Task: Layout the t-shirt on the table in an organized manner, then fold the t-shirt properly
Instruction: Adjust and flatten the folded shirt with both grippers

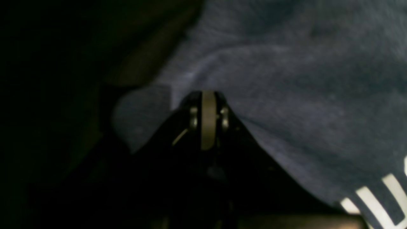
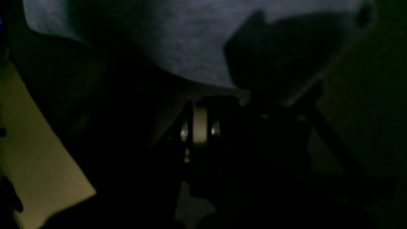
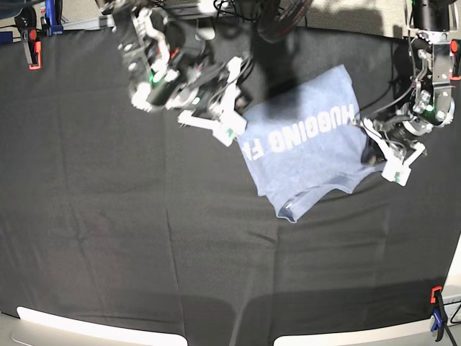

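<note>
The t-shirt [image 3: 310,148] lies in the upper right of the base view on the black tabletop [image 3: 130,238], partly folded into a rough oblong. Its long axis runs on a diagonal from the lower left of the garment up to the upper right, and the white block lettering follows that line, reading upside down from this view. A short sleeve with a hemmed edge sticks out at the lower end, pointing toward the bottom of the frame. The cloth is a light heathered blue-grey, softly creased, with one flap doubled over along the right side.

The left pincer [image 3: 379,148] sits at the shirt's right edge, jaws closed above the fabric; its wrist view shows the closed tips hovering over the blue-grey cloth. The right pincer [image 3: 232,124] is near the shirt's upper left edge, also closed, its tips raised clear of the cloth.

Orange clips [image 3: 30,52] hold the tabletop's edge at upper left.
</note>
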`<action>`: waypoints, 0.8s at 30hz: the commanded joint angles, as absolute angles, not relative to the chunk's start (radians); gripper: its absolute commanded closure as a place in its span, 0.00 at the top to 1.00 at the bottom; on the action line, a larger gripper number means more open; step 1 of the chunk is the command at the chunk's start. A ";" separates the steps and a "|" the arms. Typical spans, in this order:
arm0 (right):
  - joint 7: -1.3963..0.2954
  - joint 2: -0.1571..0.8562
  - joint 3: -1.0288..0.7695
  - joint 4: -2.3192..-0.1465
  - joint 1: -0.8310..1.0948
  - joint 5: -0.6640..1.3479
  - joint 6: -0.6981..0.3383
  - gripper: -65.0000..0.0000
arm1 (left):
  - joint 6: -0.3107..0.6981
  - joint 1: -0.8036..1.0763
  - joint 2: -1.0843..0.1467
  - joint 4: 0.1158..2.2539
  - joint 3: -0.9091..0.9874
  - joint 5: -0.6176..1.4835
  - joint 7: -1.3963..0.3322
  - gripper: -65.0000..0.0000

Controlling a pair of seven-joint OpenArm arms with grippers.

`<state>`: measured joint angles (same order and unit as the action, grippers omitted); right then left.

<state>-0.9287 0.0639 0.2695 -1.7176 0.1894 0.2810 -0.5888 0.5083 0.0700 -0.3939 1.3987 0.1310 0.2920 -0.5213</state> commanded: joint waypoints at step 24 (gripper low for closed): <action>-0.865 0.005 0.262 -1.712 0.051 0.177 -0.534 0.00 | 0.465 0.434 -0.282 1.738 0.308 0.369 -0.628 0.00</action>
